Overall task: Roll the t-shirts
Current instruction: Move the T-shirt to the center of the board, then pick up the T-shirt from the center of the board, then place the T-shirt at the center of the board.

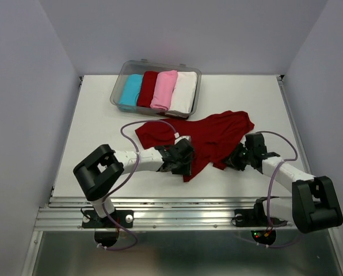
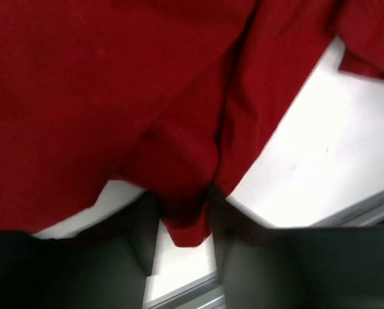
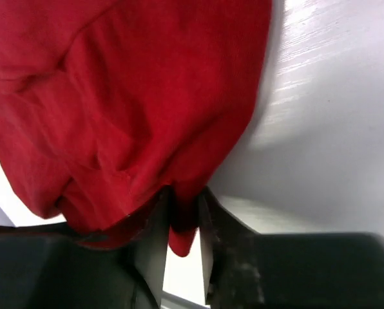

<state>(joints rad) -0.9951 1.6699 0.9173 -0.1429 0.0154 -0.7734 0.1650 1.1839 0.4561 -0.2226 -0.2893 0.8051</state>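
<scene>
A large dark red t-shirt (image 1: 209,135) lies crumpled on the white table, right of centre. My left gripper (image 1: 186,160) is shut on the shirt's near left edge; in the left wrist view a fold of red cloth (image 2: 182,212) is pinched between the fingers. My right gripper (image 1: 236,158) is shut on the shirt's near right edge, with cloth (image 3: 182,219) pinched between its fingers. Rolled cyan (image 1: 130,91), dark red (image 1: 147,88), pink (image 1: 164,89) and white (image 1: 185,91) t-shirts lie side by side in the tub.
A clear plastic tub (image 1: 121,81) stands at the back of the table, left of centre. The table's near edge has a metal rail (image 1: 171,210). Grey walls close in the left, right and back sides.
</scene>
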